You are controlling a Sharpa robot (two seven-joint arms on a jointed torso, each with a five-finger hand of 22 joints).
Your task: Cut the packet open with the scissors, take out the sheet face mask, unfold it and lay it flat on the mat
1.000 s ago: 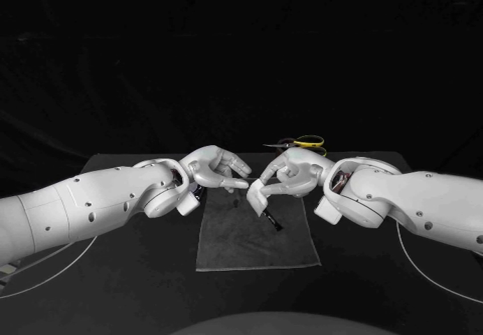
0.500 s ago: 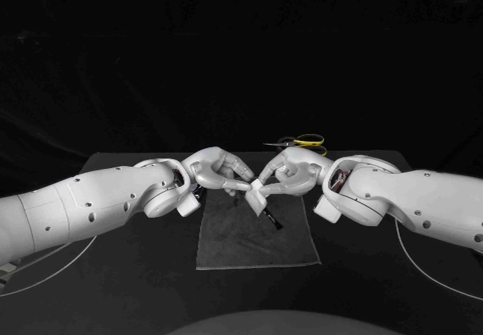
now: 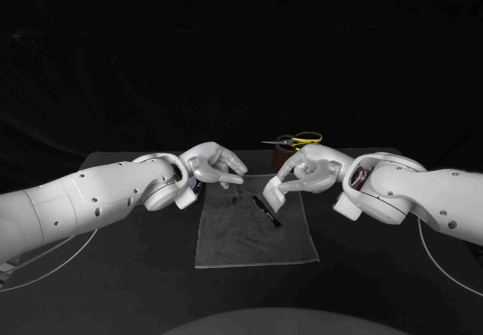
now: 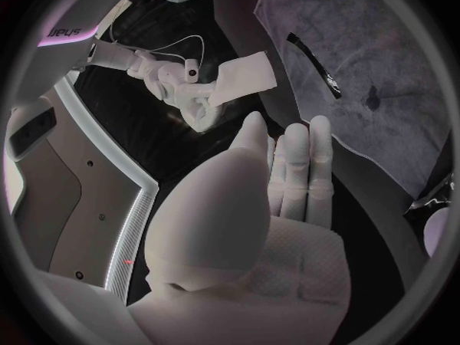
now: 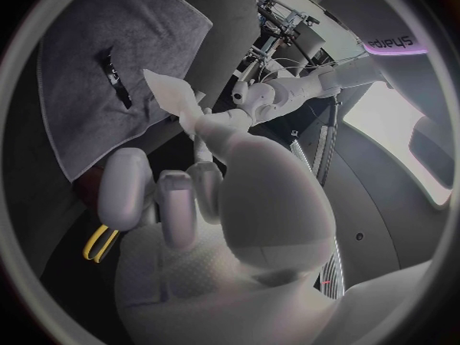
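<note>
Sheet face mask (image 4: 244, 75), folded small, is pinched by the right hand (image 3: 307, 171) alone above the far end of the mat (image 3: 252, 234). The left hand (image 3: 213, 166), which met it half a second ago, has drawn away empty with its fingers loose. Unfolding looks barely begun, so the left hand likely needs to take an edge again.

Grey cloth mat (image 3: 257, 234) with a soft, matt nap, matt black table (image 3: 131, 293), smooth white packet (image 4: 244, 77), glossy black strip (image 3: 266, 211) on the mat, scissors (image 3: 305, 139) with glossy yellow plastic handles, smooth off-white left hand (image 3: 213, 166) and right hand (image 3: 307, 173)
</note>
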